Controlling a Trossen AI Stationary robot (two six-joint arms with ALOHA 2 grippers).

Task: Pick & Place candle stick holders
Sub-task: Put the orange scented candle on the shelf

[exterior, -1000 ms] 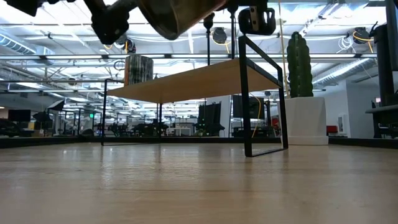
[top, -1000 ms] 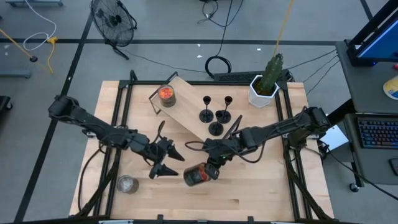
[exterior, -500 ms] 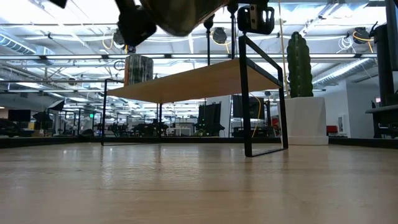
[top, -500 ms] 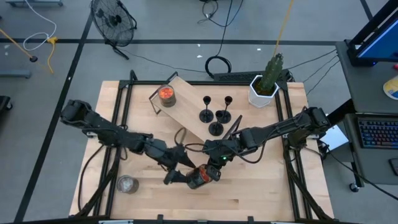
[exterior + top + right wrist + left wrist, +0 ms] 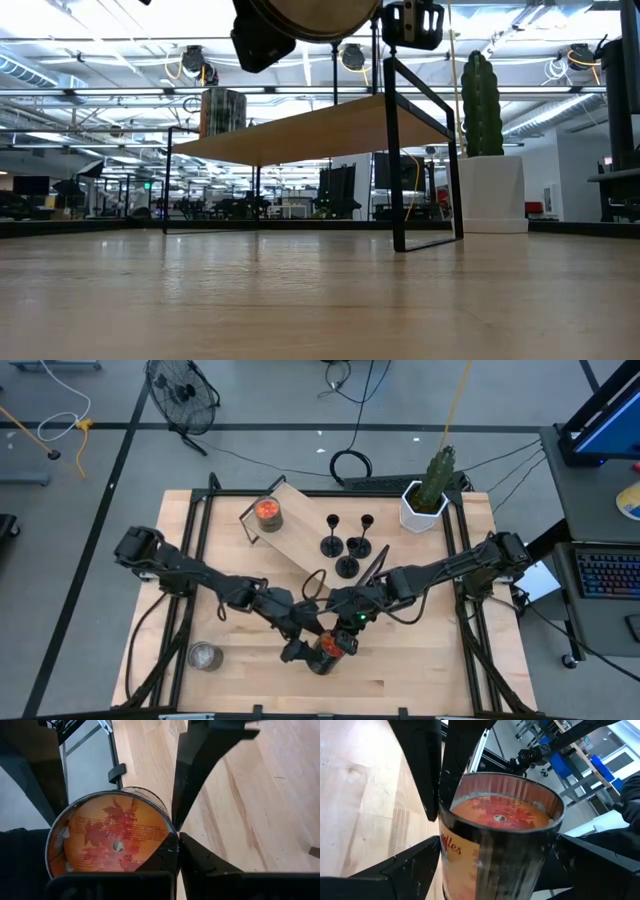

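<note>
Lower centre of the high view: both grippers meet at one glass jar (image 5: 328, 647) w/ orange filling, held clear of the tabletop (image 5: 420, 670). Right gripper (image 5: 345, 632) is clenched on the jar's rim, fingers pinched shut over the glass wall. Left gripper (image 5: 305, 652) is spread wide, its fingers (image 5: 427, 775) either side of the jar body, not visibly squeezing it.

The candle stick holders (image 5: 345, 542), three small black ones, stand untouched in a cluster at upper centre, on the wooden shelf (image 5: 300, 540), w/ another orange jar (image 5: 267, 511) on it. A silvery jar (image 5: 204, 655) sits lower left.

Risks: handover slip. If the right lets go before the left closes, the jar drops and prob. breaks or rolls. Rim pinch is thin, so a nudge from the left fingers could twist the jar out. Arms are crossed close, so a clash is possible.

Writing: jar label shows red cursive, poss. "…lles", rest hidden. Disc in the jar has small print, unreadable.
</note>
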